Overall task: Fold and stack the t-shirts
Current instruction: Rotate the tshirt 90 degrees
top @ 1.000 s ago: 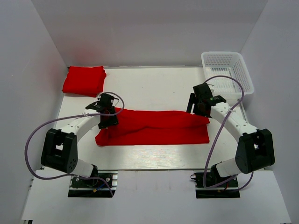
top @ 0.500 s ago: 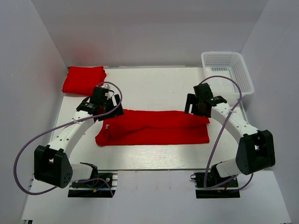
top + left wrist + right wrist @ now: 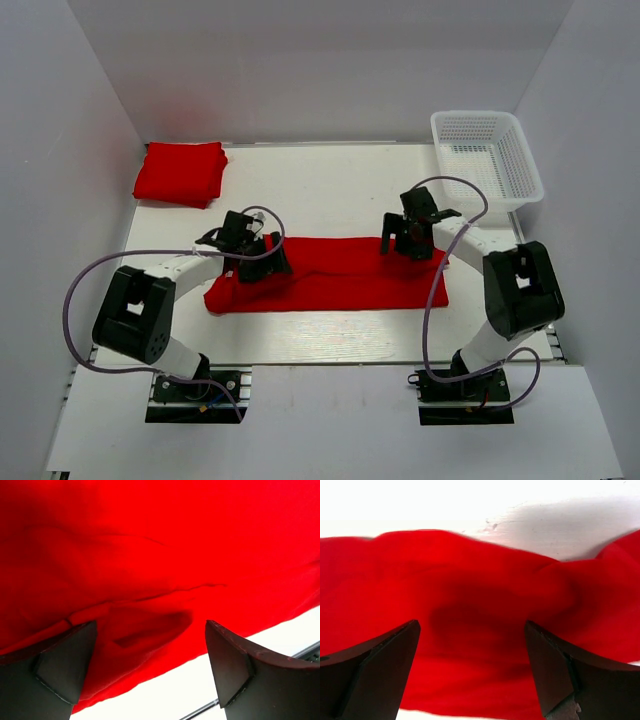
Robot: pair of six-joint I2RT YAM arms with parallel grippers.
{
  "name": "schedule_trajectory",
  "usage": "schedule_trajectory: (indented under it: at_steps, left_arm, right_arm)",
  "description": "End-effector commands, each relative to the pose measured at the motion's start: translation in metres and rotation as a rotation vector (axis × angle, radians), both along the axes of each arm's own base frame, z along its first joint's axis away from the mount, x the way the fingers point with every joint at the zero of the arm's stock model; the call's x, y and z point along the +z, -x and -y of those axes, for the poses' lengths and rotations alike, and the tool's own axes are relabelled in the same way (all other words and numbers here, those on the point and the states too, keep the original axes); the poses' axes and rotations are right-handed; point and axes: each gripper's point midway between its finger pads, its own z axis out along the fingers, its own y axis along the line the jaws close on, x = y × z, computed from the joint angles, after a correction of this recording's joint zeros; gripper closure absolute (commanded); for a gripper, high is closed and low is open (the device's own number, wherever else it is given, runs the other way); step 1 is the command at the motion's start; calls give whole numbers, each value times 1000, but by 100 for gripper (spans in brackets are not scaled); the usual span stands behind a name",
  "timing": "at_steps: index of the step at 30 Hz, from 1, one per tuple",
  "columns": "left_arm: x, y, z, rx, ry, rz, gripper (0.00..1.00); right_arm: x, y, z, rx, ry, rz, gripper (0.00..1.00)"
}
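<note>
- White desk (image 3: 330, 190): the work surface, walled in white on three sides, with both arms reaching over it from the near edge.
- Long t-shirt (image 3: 340, 275): bright red, lying flat across the middle of the desk as a left-to-right band that looks already doubled lengthwise. Its left end is rumpled and its right end is squarer.
- Basket (image 3: 487, 150): white mesh, at the far right corner, well apart from the cloth, with nothing showing inside.
- Folded t-shirt (image 3: 180, 172): a compact red packet at the far left corner, the likely start of the stack.
- Left hand (image 3: 262, 262): fingers spread wide and holding nothing, low over the band's left end. Its wrist view shows creased red cloth between the fingers, though whether they touch it cannot be told.
- Right hand (image 3: 408, 240): fingers also spread wide and empty, poised over the band's far edge toward the right end.
- Step in hand, by the look of it: between folds, with the lengthwise fold done and the crosswise fold ahead.
- The next move would call for each hand to drop, pinch every layer at its end, and bring the ends together before the packet goes onto the far-left one.
</note>
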Motion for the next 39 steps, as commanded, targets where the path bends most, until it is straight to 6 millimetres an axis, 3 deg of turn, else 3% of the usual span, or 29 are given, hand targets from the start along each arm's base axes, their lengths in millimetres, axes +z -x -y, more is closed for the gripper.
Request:
schedule_trajectory:
  at_steps: [1, 4, 6, 9, 10, 12, 13, 14, 15, 16, 18, 19, 21, 22, 23, 26, 27, 29, 30, 32, 33, 35, 37, 39]
  left_arm:
    - [-41, 37, -25, 62, -99, -154, 0]
    - [-55, 39, -46, 145, -198, -190, 0]
    - [-60, 40, -50, 164, -222, -213, 0]
    - [-66, 24, -53, 191, -277, -229, 0]
    - [-57, 0, -49, 203, -282, -193, 0]
    - [-67, -17, -50, 216, -321, -230, 0]
    - [-54, -51, -40, 196, -303, -161, 0]
    - [-53, -67, -35, 187, -301, -142, 0]
    - [-68, -78, -32, 171, -316, -162, 0]
    - [-49, -121, -14, 150, -288, -68, 0]
    - [-52, -150, -2, 116, -310, -53, 0]
    - [-54, -184, 22, 56, -254, -24, 0]
    - [-58, -211, 50, -4, -185, 0, 0]
    - [-36, -241, 71, -24, -109, 73, 0]
    - [-43, -264, 88, -49, -86, 115, 0]
    - [-49, -289, 118, -126, 27, 176, 0]
    - [-58, -292, 131, -154, 60, 195, 0]
    - [-45, -312, 146, -156, 138, 302, 0]
    - [-41, -320, 153, -150, 181, 346, 0]
    - [-42, -328, 157, -139, 199, 366, 0]
    - [-33, -334, 160, -130, 215, 388, 0]
    - [-33, -339, 160, -124, 214, 405, 0]
    - [-39, -340, 156, -103, 191, 402, 0]
    - [-28, -344, 153, -94, 175, 426, 0]
  right_arm:
    - [-14, -10, 3, -33, 10, 11, 10]
    - [-33, -2, 12, -60, 47, -37, 10]
    - [-40, 4, 18, -77, 63, -64, 10]
    - [-50, 22, 26, -85, 83, -99, 10]
    - [-52, 26, 27, -86, 83, -104, 10]
    - [-51, 43, 22, -59, 45, -125, 10]
    - [-57, 57, 23, -49, 36, -156, 10]
    - [-48, 60, 6, 15, -44, -138, 10]
    - [-55, 81, 0, 51, -95, -186, 10]
    - [-63, 96, -3, 72, -120, -201, 10]
    - [-63, 115, -14, 118, -181, -205, 10]
    - [-61, 123, -26, 160, -231, -211, 10]
    - [-65, 144, -36, 245, -250, -232, 10]
    - [-62, 153, -45, 294, -289, -250, 10]
    - [-59, 160, -57, 384, -284, -250, 10]
    - [-45, 171, -88, 537, -357, -261, 10]
    - [-44, 187, -112, 672, -401, -283, 10]
    - [-38, 195, -136, 783, -409, -269, 10]
    - [-45, 203, -147, 840, -383, -298, 10]
    - [-50, 211, -158, 890, -354, -304, 10]
    - [-42, 204, -171, 914, -369, -267, 10]
    - [-37, 207, -184, 944, -382, -242, 10]
    - [-30, 203, -191, 943, -377, -207, 10]
    - [-23, 199, -196, 947, -368, -179, 10]
